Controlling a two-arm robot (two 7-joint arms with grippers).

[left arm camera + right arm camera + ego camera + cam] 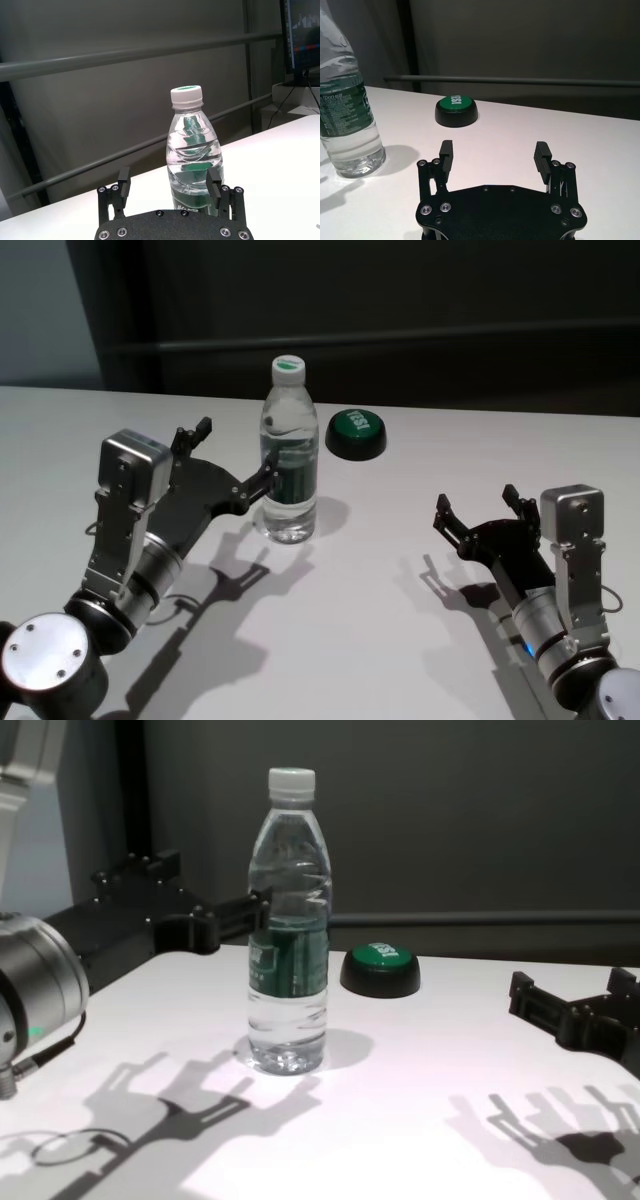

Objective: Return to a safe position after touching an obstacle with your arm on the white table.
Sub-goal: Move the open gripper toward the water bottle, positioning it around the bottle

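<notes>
— Nearest the robot, on the left?
— Left gripper (233, 462), raised off the white tabletop (380, 640), jaws spread wide with nothing between them. One fingertip (268, 477) right against the side of the water bottle (289, 455), at label height; whether truly touching or just beside, hard to tell. The other fingertip well clear of the bottle, out to its left.

— And on the right?
— Right gripper (480, 508), low over the tabletop, jaws likewise spread wide and holding nothing. Only bare tabletop between them in the right wrist view.

— Where does the bottle stand relative to those jaws?
— Upright on the tabletop, just ahead of the left jaws and off-centre, toward the right-hand finger but mostly in line with the gap. White cap on top, dark green label band round the middle, clear water inside. Well apart from the right jaws, ahead and to their left.

— Anything farther out?
— Green push button (356, 433) in a black dome base, beyond the bottle and to its right, apart from it. Ahead of the right jaws, slightly left of their gap. Behind the far edge of the tabletop, a dark wall with a horizontal rail (520, 81).
</notes>
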